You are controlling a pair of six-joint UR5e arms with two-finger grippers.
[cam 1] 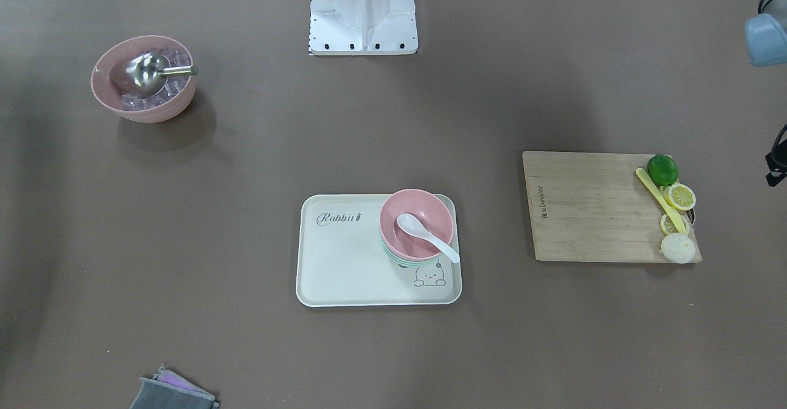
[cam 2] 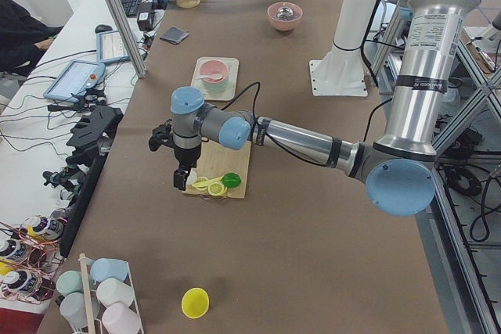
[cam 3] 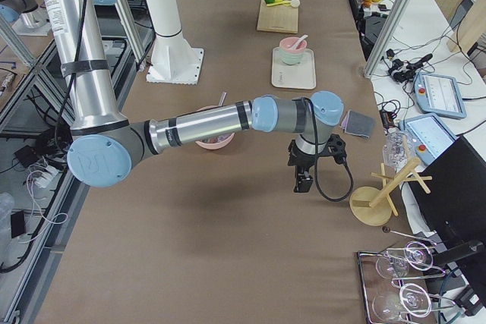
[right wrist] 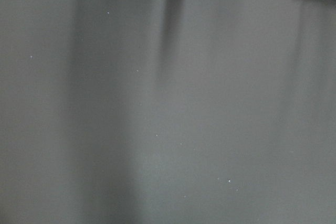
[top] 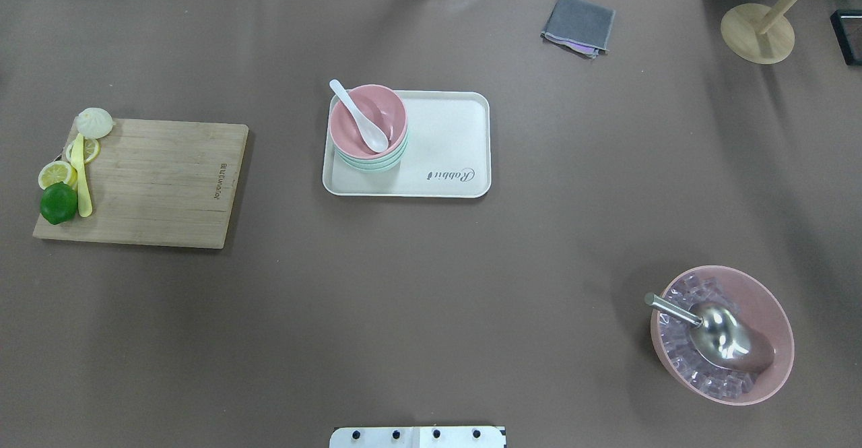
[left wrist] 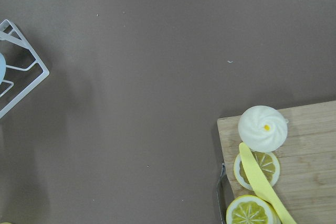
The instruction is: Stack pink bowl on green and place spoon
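The plain pink bowl (top: 389, 107) sits nested on top of the stack of mint-green bowls (top: 371, 164) at the left end of the cream tray (top: 451, 131). The white spoon (top: 363, 124) lies in the pink bowl with its handle over the rim. The front view shows the same: pink bowl (cam 1: 431, 209), spoon (cam 1: 415, 226), green rims (cam 1: 393, 259). My left gripper (cam 2: 181, 180) hangs above the cutting board's end, far from the tray; I cannot tell whether it is open. My right gripper (cam 3: 302, 182) hangs over bare table near the wooden stand; I cannot tell its state either.
A wooden cutting board (top: 161, 178) holds a lime (top: 58, 203), lemon slices, a yellow utensil (top: 83, 185) and a white bun (top: 94, 122). A pink bowl of clear cubes with a steel scoop (top: 724, 337) stands front right. A grey cloth (top: 579, 25) and a wooden stand (top: 757, 32) stand at the back.
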